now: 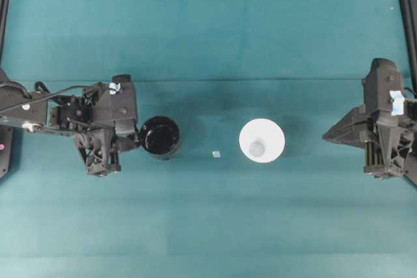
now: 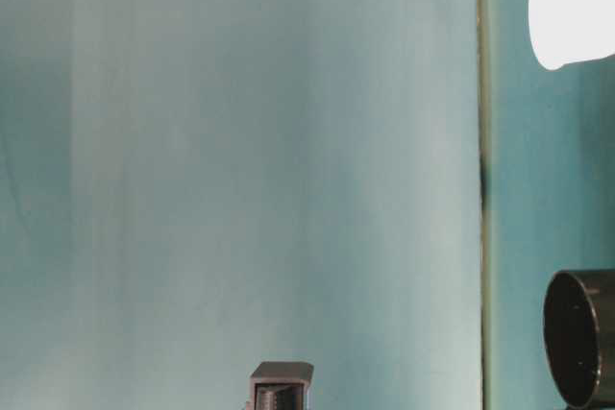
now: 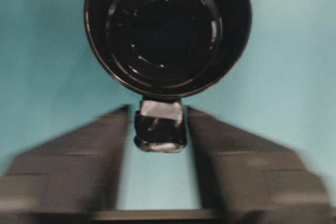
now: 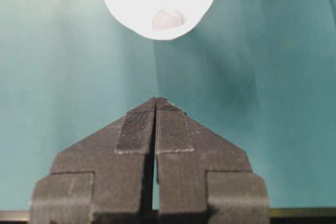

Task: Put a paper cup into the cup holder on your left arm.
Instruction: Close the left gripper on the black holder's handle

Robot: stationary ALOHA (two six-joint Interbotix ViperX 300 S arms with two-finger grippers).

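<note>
The glossy black cup holder point(image 1: 160, 137) stands upright left of centre and fills the top of the left wrist view point(image 3: 168, 30); its rim also shows at table level point(image 2: 581, 338). My left gripper point(image 1: 137, 141) has closed in on the holder's small side lug point(image 3: 160, 129), its blurred fingers point(image 3: 105, 150) hugging both sides. The white paper cup point(image 1: 262, 140) stands upright mid-table, apart from the holder, also seen in the right wrist view point(image 4: 159, 1) and at table level point(image 2: 577, 2). My right gripper point(image 1: 328, 137) is shut and empty, pointing at the cup from a distance point(image 4: 156, 100).
A tiny pale scrap point(image 1: 216, 154) lies on the teal cloth between holder and cup. Black frame posts point(image 1: 407, 17) run along the table's right and left edges. A grey block point(image 2: 282, 386) pokes up at the bottom of the table-level view.
</note>
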